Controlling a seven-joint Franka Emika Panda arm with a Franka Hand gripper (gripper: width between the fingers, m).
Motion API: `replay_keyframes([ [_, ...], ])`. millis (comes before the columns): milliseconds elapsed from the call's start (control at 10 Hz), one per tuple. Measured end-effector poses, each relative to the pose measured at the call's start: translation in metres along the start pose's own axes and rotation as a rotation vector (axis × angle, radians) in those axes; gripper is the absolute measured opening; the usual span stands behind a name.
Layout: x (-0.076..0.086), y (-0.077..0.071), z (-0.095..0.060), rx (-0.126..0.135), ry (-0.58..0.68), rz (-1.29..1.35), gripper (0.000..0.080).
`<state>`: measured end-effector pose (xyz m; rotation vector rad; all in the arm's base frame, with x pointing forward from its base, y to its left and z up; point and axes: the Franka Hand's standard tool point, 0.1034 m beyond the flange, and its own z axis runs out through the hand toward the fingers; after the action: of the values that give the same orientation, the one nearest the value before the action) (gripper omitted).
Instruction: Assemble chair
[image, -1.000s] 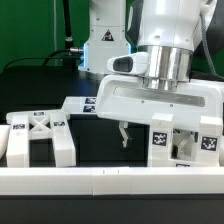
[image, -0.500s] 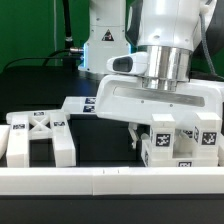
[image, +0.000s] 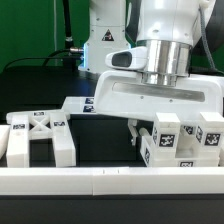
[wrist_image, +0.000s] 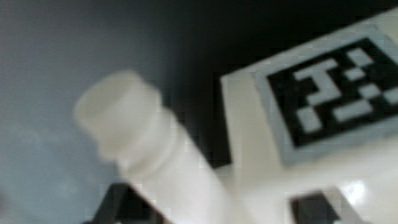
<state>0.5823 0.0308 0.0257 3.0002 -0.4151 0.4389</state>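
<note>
End effector (image: 142, 132) pinches the tilted tagged block (image: 165, 142), near the front rail (image: 100, 183); X-ribbed panel (image: 38, 135) well apart.

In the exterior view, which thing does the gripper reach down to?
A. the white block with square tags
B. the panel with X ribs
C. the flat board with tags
A: the gripper sits down over the tagged block at the exterior view's right, with one finger against the block's side. The ribbed panel stands apart at the left.
</note>
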Motion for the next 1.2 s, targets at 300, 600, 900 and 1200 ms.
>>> replay_keyframes([
  [300,0.021,0.019,-0.035,0.005,-0.035,-0.019,0.0304],
  [600,0.029,0.016,-0.04,0.003,-0.087,-0.016,0.0304],
  [900,0.02,0.034,-0.041,-0.039,-0.346,0.032,0.0304],
  [1200,0.021,0.049,-0.055,-0.091,-0.579,0.101,0.0304],
])
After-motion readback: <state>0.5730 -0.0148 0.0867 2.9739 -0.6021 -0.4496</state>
